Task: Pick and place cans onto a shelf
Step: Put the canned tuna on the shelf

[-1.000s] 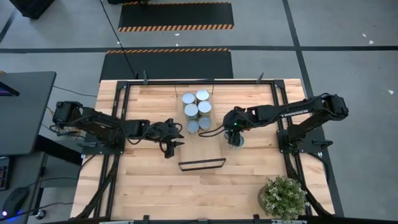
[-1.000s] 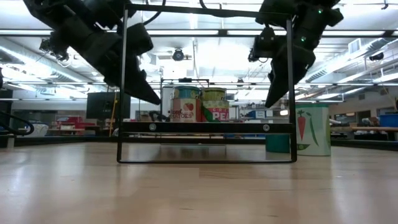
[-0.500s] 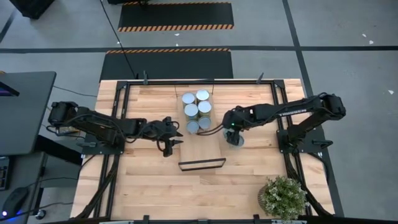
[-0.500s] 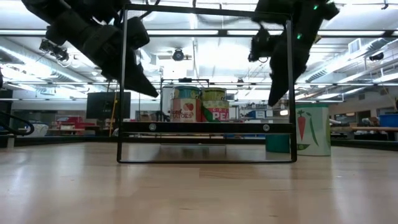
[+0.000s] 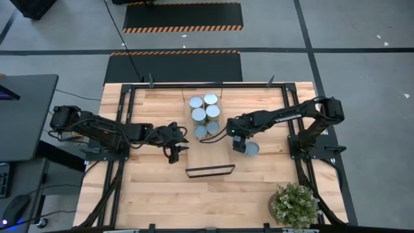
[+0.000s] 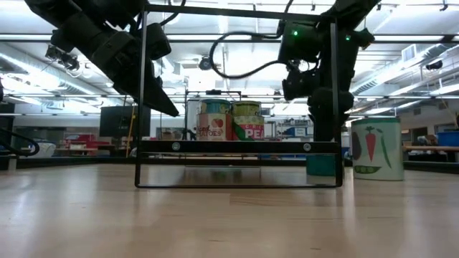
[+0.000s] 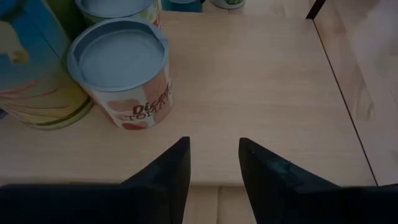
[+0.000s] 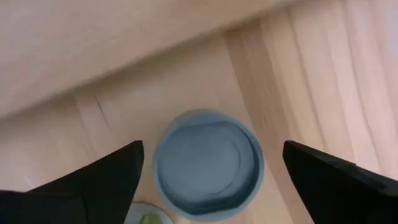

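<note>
**Q:** Beside the shelf [image 5: 210,139], what risk is indicated?

**A:** A tip-over is judged the main hazard. The loose can [image 5: 251,149] stands upright on the surface [image 5: 155,188], just off the shelf's right edge. The right tool [image 5: 239,146] is held above it with fingers [image 8: 93,180] spread wide. In the high view the tool appears offset toward the shelf, so if it were lowered off-centre, the rim could be struck by one finger and the can pushed over or away. A second hazard is judged at the shelf's black frame [image 6: 237,93]: a carried can could be knocked against the bar.

**Q:** How is the can placed relative to the tool?

**A:** In the right wrist view the blue top [image 8: 208,163] is seen between the two fingers, untouched by either. Six cans [image 5: 205,116] are grouped on the far end of the shelf.

**Q:** And the left tool [image 5: 176,144]?

**A:** It is held near the shelf's left edge, fingers [image 7: 168,180] slightly apart, gripping nothing; a tomato can [image 7: 123,71] is seen ahead of it.
</note>
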`<action>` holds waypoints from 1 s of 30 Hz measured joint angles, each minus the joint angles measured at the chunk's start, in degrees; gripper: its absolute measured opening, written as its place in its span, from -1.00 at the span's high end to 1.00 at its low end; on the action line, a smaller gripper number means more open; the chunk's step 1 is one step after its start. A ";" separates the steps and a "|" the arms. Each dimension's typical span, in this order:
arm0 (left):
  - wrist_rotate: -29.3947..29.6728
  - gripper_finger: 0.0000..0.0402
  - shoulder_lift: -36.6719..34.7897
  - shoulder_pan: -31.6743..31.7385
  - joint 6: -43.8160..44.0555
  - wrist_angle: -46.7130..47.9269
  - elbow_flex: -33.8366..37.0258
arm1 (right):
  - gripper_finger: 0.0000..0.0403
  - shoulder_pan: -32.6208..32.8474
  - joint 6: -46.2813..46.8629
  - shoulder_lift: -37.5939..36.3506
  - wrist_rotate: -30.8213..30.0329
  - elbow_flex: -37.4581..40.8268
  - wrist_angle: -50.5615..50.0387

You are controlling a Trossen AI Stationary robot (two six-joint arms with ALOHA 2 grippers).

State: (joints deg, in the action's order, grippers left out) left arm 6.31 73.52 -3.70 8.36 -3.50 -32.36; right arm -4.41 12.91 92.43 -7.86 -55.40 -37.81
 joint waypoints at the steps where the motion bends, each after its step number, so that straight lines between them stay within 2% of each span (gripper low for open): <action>1: 0.00 0.29 0.00 0.00 0.02 -0.01 0.00 | -0.96 -0.12 -0.01 0.33 0.01 0.00 -0.41; 15: -0.21 0.29 -0.13 -0.04 0.27 0.98 0.00 | -0.92 -0.40 -1.16 1.37 0.44 0.52 -0.06; 25: -1.09 0.29 -0.13 -0.04 0.46 3.05 0.00 | -0.56 -2.45 -1.55 1.22 1.51 3.48 1.05; 30: -1.08 0.29 -0.15 -0.04 0.48 3.05 -0.02 | -0.47 -2.53 -2.55 0.90 1.95 3.56 1.13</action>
State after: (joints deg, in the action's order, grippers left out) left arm 5.23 73.36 -3.75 8.84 -0.45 -32.38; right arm -6.94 10.36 93.33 -5.91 -51.83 -36.68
